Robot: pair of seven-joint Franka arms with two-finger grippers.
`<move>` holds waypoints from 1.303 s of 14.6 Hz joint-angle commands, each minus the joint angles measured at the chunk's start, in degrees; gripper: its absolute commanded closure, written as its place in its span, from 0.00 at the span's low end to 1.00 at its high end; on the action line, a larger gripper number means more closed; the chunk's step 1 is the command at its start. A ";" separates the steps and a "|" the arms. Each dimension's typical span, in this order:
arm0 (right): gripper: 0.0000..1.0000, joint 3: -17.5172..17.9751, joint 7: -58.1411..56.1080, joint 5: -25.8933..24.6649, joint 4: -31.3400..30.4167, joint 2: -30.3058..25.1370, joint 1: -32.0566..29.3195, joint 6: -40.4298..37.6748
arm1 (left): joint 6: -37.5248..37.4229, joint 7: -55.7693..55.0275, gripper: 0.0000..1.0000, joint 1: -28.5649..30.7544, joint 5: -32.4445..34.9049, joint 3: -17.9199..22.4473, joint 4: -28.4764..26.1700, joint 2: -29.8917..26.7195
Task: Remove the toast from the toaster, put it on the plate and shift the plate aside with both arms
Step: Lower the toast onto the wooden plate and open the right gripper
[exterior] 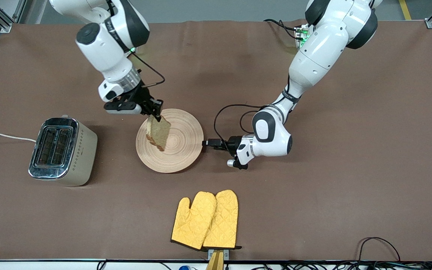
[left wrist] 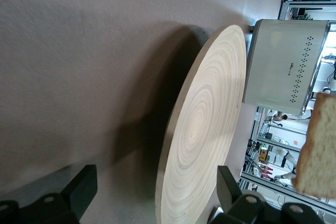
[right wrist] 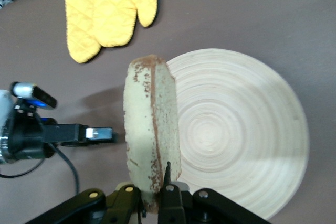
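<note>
My right gripper is shut on the toast, a brown slice held by one edge that hangs over the part of the wooden plate toward the right arm's end. In the right wrist view the toast sticks out from the gripper over the plate. My left gripper is low at the plate's rim toward the left arm's end. In the left wrist view it is open, with the plate's rim between its jaws.
A silver toaster with a white cord stands toward the right arm's end. A pair of yellow oven mitts lies nearer the front camera than the plate. The left arm's black cable loops beside the plate.
</note>
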 commanded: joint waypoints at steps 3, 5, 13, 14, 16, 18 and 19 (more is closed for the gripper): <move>0.00 -0.89 3.18 1.48 -2.52 0.38 1.70 5.25 | 3.79 1.05 0.01 -3.53 -3.96 0.23 3.89 2.86; 0.00 -0.89 3.10 1.48 -2.52 0.73 1.53 5.96 | 4.15 1.05 0.01 -3.54 -3.96 0.23 3.89 2.95; 0.00 -1.15 -4.55 0.95 -2.70 0.91 -1.63 5.52 | 7.23 1.05 0.14 -5.12 -3.96 0.23 3.89 2.95; 0.00 -1.15 -4.81 0.86 -2.70 0.82 -1.81 5.52 | 7.23 1.05 0.14 -5.12 -3.96 0.23 3.89 2.95; 0.00 -1.50 -10.23 0.77 -2.00 0.73 -4.25 4.82 | 7.23 1.05 0.22 -5.29 -3.96 0.31 3.89 2.95; 0.00 -1.68 -24.24 0.60 0.36 0.73 -12.66 -1.91 | 7.23 1.23 0.44 -5.56 -3.87 0.32 3.98 2.86; 0.00 -1.68 -32.77 0.60 2.73 0.65 -18.28 -8.13 | 7.31 1.23 0.55 -5.47 -3.87 0.32 3.98 2.86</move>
